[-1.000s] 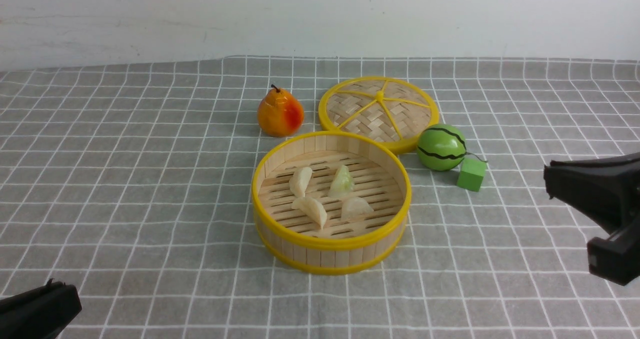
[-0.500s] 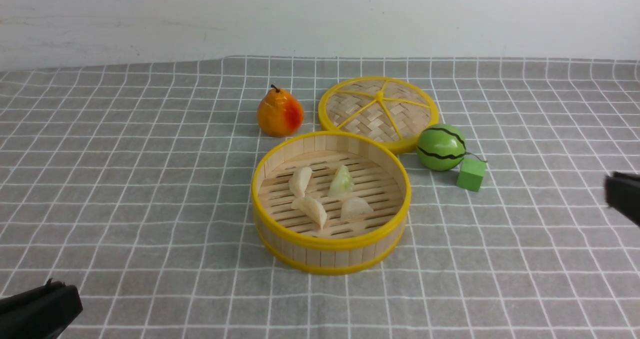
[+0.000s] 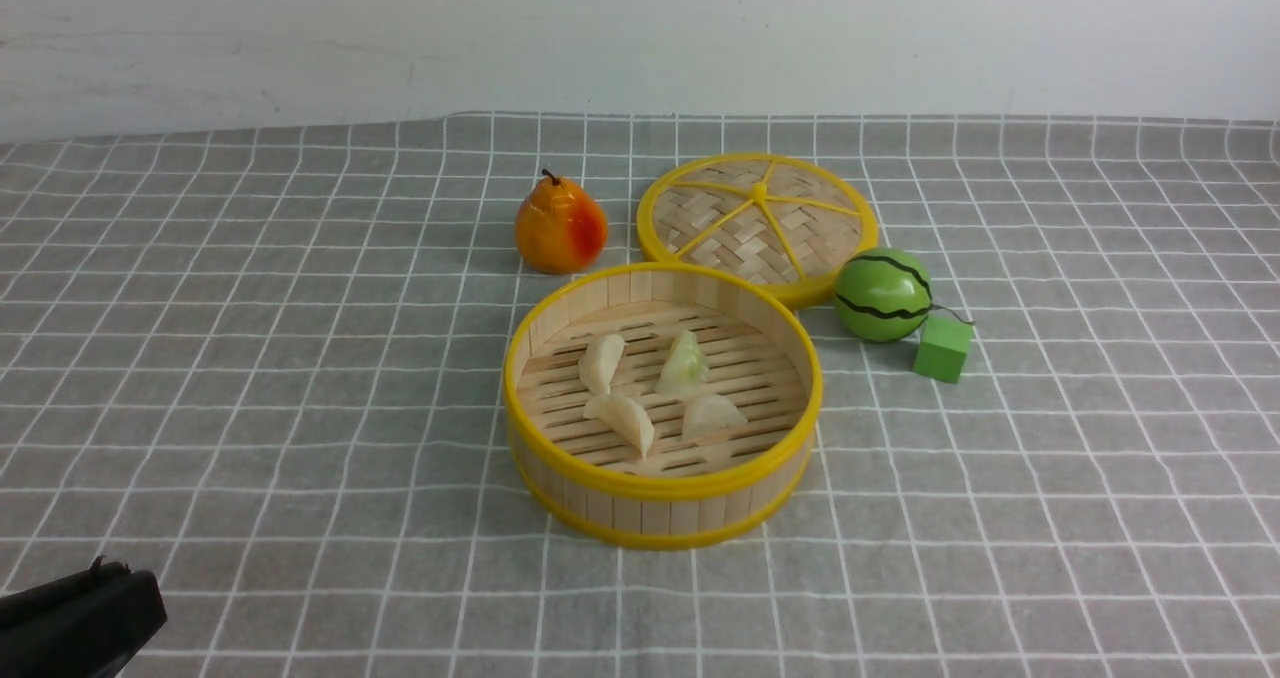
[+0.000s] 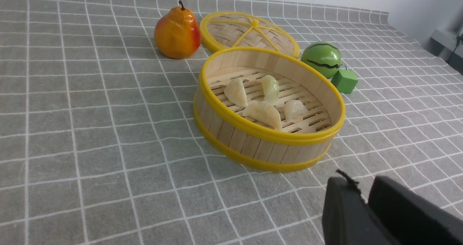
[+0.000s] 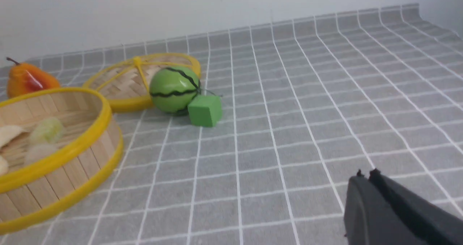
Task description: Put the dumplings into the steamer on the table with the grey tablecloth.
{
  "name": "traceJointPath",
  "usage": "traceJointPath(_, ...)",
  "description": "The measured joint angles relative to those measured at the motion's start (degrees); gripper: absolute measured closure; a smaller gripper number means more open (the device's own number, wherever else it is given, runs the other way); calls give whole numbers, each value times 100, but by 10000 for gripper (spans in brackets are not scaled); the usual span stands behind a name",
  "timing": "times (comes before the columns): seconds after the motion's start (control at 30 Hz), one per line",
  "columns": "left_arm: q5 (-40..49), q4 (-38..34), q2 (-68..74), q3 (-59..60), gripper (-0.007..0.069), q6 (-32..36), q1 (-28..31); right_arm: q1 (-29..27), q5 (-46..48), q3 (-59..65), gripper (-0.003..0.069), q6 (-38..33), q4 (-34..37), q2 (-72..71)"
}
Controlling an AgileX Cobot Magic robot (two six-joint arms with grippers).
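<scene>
At the lower left corner of the front view, the left end effector (image 3: 80, 623) is hovering well above the counter's grey grid-lined tablecloth (image 3: 250, 408), empty; whether its black fingers are parted or together I cannot tell. At centre, the round bamboo steamer with yellow rims (image 3: 662, 493) is holding all four pale crescent dumplings (image 3: 655, 390), so the task looks complete. At the right edge, the right end effector (image 5: 365, 178) has withdrawn from the front view; its wrist view is showing it closed and empty.

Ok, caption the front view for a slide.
Four dumplings lie in the open steamer; lid, pear and toy watermelon sit behind it.
</scene>
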Motion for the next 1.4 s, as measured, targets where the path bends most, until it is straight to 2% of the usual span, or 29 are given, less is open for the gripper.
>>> traceJointPath(0.2,0,0,0,0,516,0,0,-21,785,19,664,24,-177,-48)
traceJointPath(0.37,0,0,0,0,512,0,0,-21,1085,-24,660,24,-209,-48)
traceJointPath(1.4,0,7,0,0,494,0,0,-21,1113,-30,621,24,-171,-48)
